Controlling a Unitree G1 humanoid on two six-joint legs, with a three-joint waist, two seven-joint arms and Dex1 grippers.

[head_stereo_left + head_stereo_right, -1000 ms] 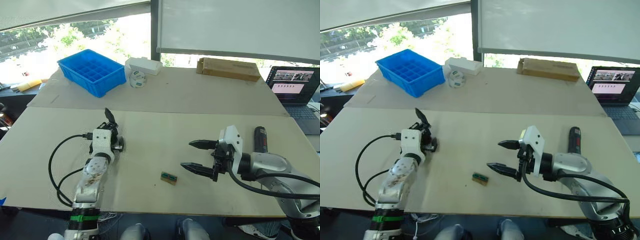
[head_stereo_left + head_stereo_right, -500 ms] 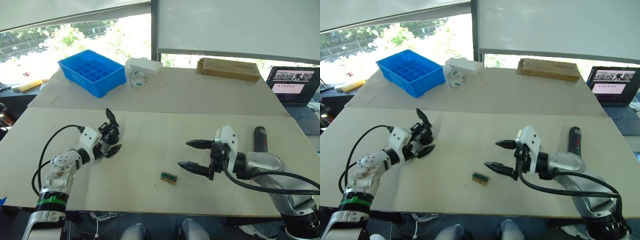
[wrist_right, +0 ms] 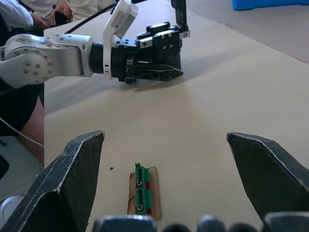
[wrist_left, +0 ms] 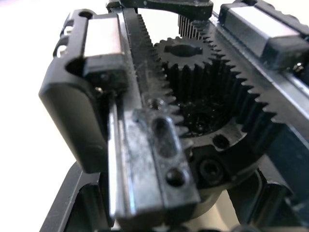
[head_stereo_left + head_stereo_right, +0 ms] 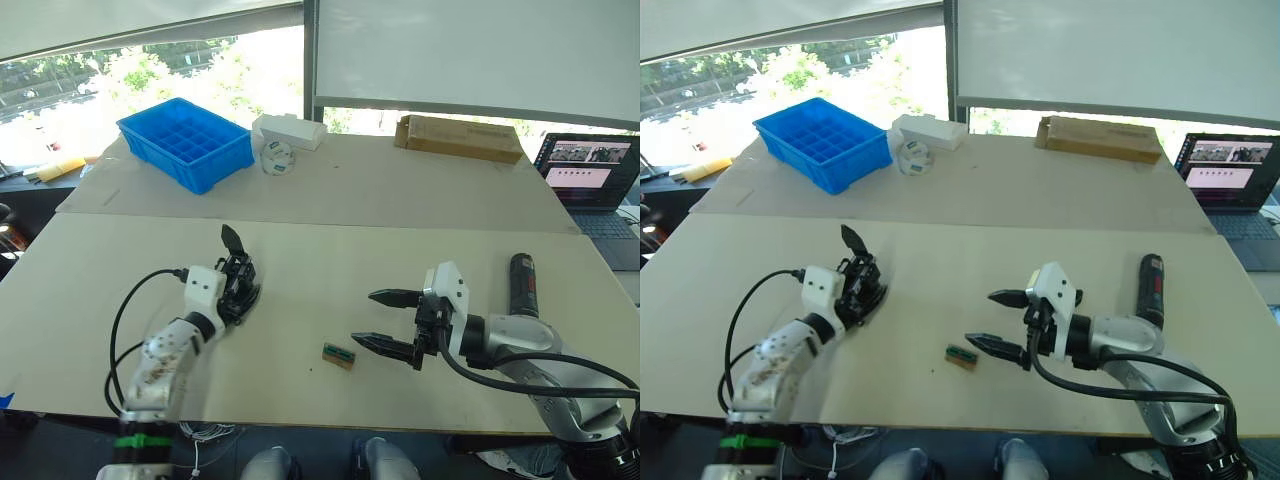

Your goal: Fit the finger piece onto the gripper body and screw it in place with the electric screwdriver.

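The gripper body (image 5: 240,282) is a chunky black block with a gear and toothed racks (image 4: 193,92), and my left gripper (image 5: 236,290) is shut on it just above the table. A slim black blade, the finger piece (image 5: 231,239), sticks up from the body (image 3: 161,41), also seen as a blade (image 3: 181,12). My right gripper (image 5: 375,320) hangs open and empty over the table's middle right. The electric screwdriver (image 5: 521,285) lies on the table beyond the right arm.
A tiny green-topped brown block (image 5: 338,355) lies just left of the right fingertips (image 3: 141,191). At the back stand a blue tray (image 5: 185,140), a white box (image 5: 288,130), a cardboard box (image 5: 458,137) and a laptop (image 5: 590,165). A seated person (image 3: 14,12) is beyond the left arm.
My left arm swung out and back, carrying the gripper body slightly right and nearer. The right gripper drifted a little left toward the small green block, still open.
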